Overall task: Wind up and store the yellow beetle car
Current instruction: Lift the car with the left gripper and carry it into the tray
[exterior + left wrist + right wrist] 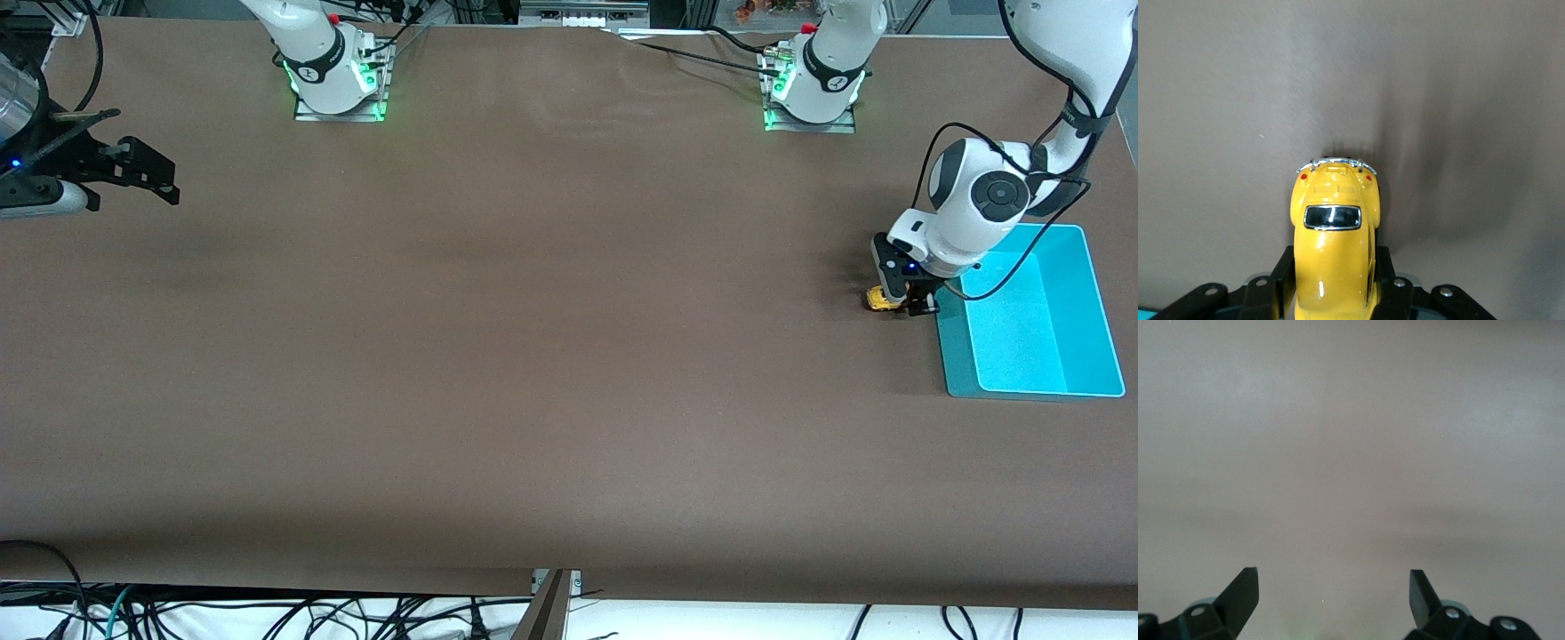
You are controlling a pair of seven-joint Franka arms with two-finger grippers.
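The yellow beetle car (882, 300) sits on the brown table beside the blue bin (1092, 311), at the left arm's end of the table. My left gripper (911, 304) is down at the table and shut on the car. In the left wrist view the car (1333, 247) fills the gap between the black fingers (1282, 273), its rear window and chrome bumper pointing away from the wrist. My right gripper (151, 178) is open and empty above the table at the right arm's end; in the right wrist view (1333, 603) only bare table shows between its fingertips.
The blue bin is open-topped and holds nothing, with its rim close beside the left gripper. The left arm's cables hang over the bin. Both arm bases (338, 80) stand along the table edge farthest from the front camera.
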